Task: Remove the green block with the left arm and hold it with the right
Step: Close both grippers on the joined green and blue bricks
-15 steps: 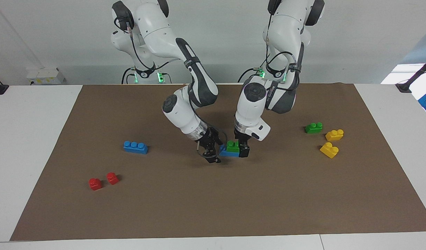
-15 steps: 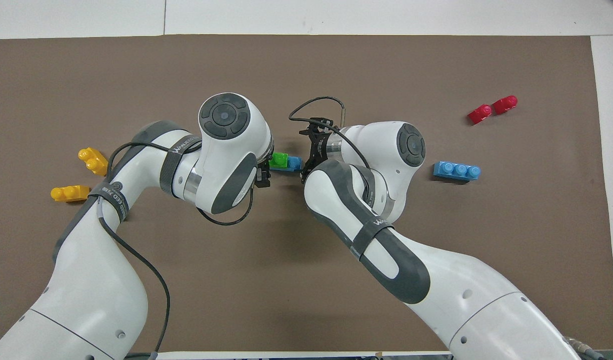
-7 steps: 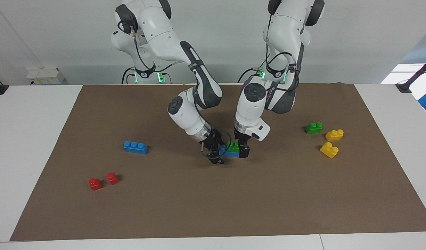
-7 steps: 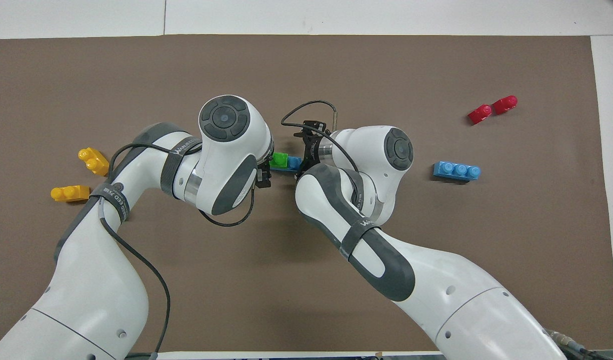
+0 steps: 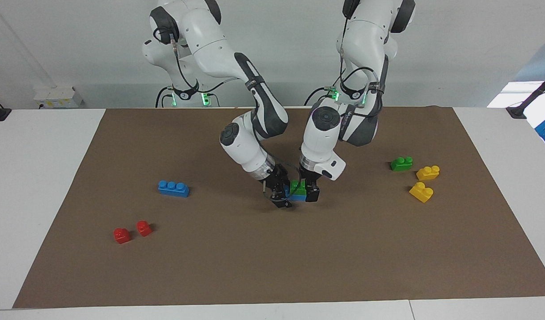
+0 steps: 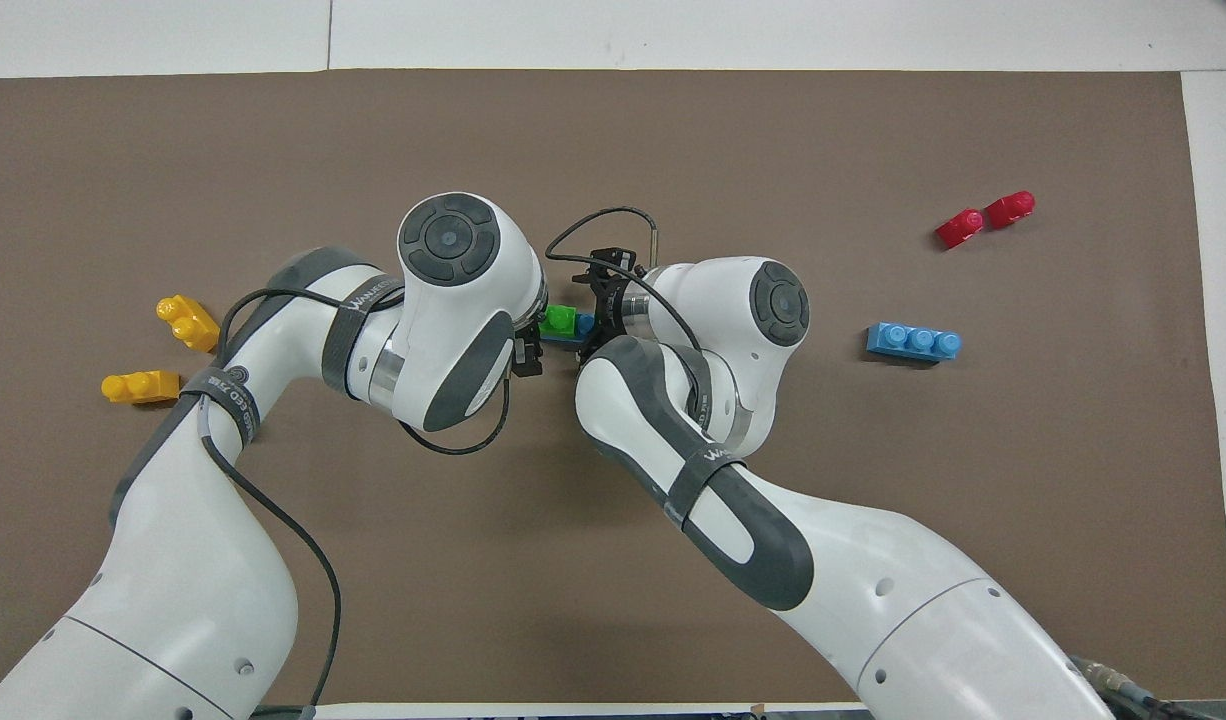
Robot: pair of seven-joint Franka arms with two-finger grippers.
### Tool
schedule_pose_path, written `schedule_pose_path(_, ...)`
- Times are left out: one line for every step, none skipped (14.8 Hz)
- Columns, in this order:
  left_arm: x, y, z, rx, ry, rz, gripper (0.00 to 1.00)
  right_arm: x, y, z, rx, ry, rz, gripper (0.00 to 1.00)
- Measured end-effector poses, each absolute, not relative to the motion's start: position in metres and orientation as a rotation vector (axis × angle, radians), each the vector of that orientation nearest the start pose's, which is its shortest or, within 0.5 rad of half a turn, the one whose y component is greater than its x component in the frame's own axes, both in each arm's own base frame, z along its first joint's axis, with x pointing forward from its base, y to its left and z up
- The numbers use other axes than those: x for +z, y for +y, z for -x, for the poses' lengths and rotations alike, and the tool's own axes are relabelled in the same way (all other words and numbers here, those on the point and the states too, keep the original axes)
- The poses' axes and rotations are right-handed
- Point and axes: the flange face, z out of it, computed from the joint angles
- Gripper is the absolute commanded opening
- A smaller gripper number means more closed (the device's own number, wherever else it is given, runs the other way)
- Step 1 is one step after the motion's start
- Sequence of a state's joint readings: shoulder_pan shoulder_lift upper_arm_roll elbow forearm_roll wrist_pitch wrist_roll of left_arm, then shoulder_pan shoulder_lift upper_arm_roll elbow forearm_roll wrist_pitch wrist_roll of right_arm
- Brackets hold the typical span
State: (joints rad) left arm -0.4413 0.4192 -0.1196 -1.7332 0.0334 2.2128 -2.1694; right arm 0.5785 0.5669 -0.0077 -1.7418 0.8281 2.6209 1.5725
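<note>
A bright green block sits on a short blue brick in the middle of the brown mat; both show in the overhead view too, the green block and the blue brick. My left gripper reaches down at the stack's end toward the left arm's side and is wide open, holding nothing. My right gripper is low at the blue brick's other end, with open fingers either side of it. A second green block lies toward the left arm's end of the table.
Two yellow bricks lie beside the second green block. A blue three-stud brick and two red bricks lie toward the right arm's end of the table.
My right gripper has moved in toward the stack and now straddles the blue brick's end. The left gripper and the stack have not moved.
</note>
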Motion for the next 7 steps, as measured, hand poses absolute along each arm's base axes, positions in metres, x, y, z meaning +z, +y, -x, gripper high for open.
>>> schedule_pose_path(0.3462,-0.3462,-0.5672,-0.011,2.207,-2.141,1.00,0.2778,0.3590,-0.5901,0.412,1.936,1.756,0.69)
schedule_pose_path(0.3463,-0.3462,-0.5672,-0.011,2.206,-2.140,1.00,0.2778,0.3588,-0.5902,0.412,1.936,1.756,0.64)
schedule_pose_path(0.3463,-0.3463,-0.5673,-0.011,2.206,-2.139,1.00,0.2777,0.3587,-0.5903,0.412,1.936,1.756,0.61)
schedule_pose_path(0.3463,-0.3463,-0.5673,-0.011,2.206,-2.139,1.00,0.2774,0.3587,-0.5903,0.412,1.936,1.756,0.54)
schedule_pose_path(0.3463,-0.3463,-0.5673,-0.010,2.206,-2.138,1.00,0.2769,0.3585,-0.5903,0.412,1.937,1.756,0.49)
schedule_pose_path(0.3464,-0.3463,-0.5674,-0.010,2.206,-2.138,1.00,0.2763,0.3577,-0.5908,0.411,1.939,1.756,0.42)
schedule_pose_path(0.3464,-0.3464,-0.5674,-0.010,2.205,-2.137,1.00,0.2758,0.3562,-0.5916,0.410,1.942,1.754,0.28)
